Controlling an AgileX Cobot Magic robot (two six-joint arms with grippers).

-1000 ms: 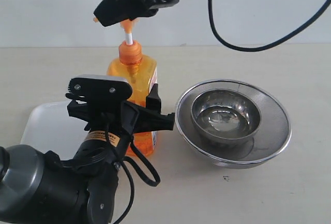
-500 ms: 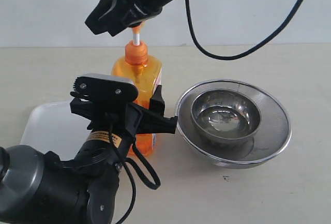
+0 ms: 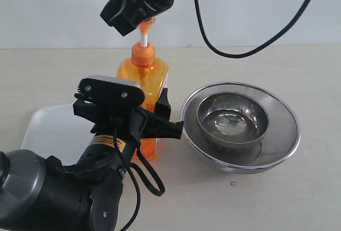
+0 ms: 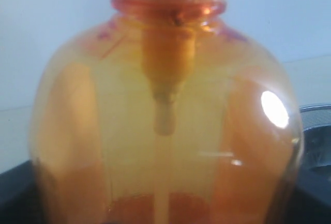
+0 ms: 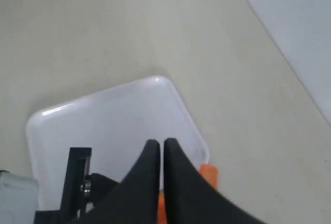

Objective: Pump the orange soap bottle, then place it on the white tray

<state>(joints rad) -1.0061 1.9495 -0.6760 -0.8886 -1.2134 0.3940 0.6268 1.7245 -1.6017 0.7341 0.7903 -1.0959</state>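
The orange soap bottle (image 3: 145, 79) stands upright on the table, its white stem showing above the orange collar. My left gripper (image 3: 155, 114) is shut on its body from the near side. In the left wrist view the bottle (image 4: 165, 131) fills the frame and the fingers show dark and blurred at its lower sides. My right gripper (image 3: 118, 22) is shut and empty, resting right over the pump head (image 3: 147, 22). In the right wrist view its tips (image 5: 161, 144) meet above the orange pump spout (image 5: 208, 175). The white tray (image 3: 48, 129) lies left of the bottle and shows below the right gripper (image 5: 103, 125).
Two nested round steel bowls (image 3: 240, 124) sit on the table just right of the bottle, and their rim (image 4: 316, 111) shows in the left wrist view. A black cable (image 3: 250, 49) hangs from the right arm over the back of the table.
The bottle has shifted a little to the right in the left gripper's hold. The right gripper turned a little and stays over the pump head.
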